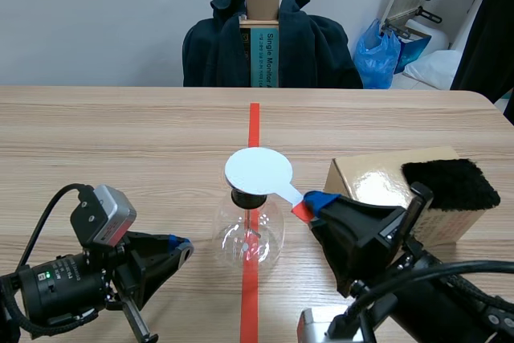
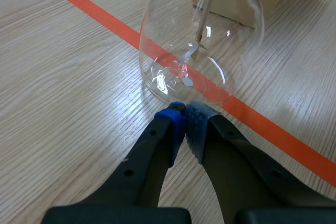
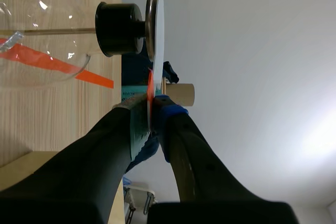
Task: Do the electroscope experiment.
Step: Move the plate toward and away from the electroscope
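Since my right tool (image 1: 312,203) pinches the white paddle (image 1: 257,171) by its handle, the disc end lies flat on the electroscope (image 1: 249,234), leftward; my left tool (image 2: 184,110) sits clenched, empty, beside it.

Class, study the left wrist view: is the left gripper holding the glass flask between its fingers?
No: the left gripper is shut, its pads together on nothing, outside the glass flask near its base.

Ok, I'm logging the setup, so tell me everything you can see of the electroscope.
The electroscope is a clear round glass flask, upright on the tape line, with a black stopper, a thin rod and foil leaves inside. A white paddle held by the right tool lies on its top; the shut left tool sits beside the glass.
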Tool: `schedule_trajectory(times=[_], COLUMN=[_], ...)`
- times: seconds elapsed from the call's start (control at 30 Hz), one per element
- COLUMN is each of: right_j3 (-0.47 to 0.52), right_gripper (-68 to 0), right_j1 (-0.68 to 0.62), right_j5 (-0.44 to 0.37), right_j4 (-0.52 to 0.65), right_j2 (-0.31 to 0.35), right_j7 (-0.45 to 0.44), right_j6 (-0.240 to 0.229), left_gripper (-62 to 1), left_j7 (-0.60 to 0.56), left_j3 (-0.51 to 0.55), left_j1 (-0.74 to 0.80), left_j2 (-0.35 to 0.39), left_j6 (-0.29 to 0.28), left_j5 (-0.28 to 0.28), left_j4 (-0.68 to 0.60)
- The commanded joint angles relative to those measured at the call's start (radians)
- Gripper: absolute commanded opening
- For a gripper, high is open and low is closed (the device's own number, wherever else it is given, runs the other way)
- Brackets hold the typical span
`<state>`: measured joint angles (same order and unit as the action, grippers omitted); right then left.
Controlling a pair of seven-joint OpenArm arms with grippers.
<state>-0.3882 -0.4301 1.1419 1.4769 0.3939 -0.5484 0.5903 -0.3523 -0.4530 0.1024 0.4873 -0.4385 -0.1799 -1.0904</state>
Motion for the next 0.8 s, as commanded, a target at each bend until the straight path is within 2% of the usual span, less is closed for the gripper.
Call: schedule_trajectory(times=[0.0,0.67,0.77], right_j3=[0.002,0.002,0.002], right_gripper=[-66.9,-66.9,-66.9], right_j1=[0.014,0.014,0.015], right_j5=[0.000,0.011,0.010], right_j4=[0.008,0.008,0.008], right_j2=[0.010,0.010,0.010], right_j7=[-0.003,-0.031,-0.007], right_j6=[0.015,0.023,0.051], left_gripper=[-57.7,-57.7,-57.7], left_j7=[-0.017,-0.017,-0.017], left_j3=[0.000,0.000,0.000], left_j1=[-0.006,-0.006,-0.006], left_j2=[-0.005,-0.005,-0.005], left_j6=[-0.001,-0.001,-0.001], left_j5=[-0.010,-0.010,-0.010], left_j4=[-0.014,-0.014,-0.014])
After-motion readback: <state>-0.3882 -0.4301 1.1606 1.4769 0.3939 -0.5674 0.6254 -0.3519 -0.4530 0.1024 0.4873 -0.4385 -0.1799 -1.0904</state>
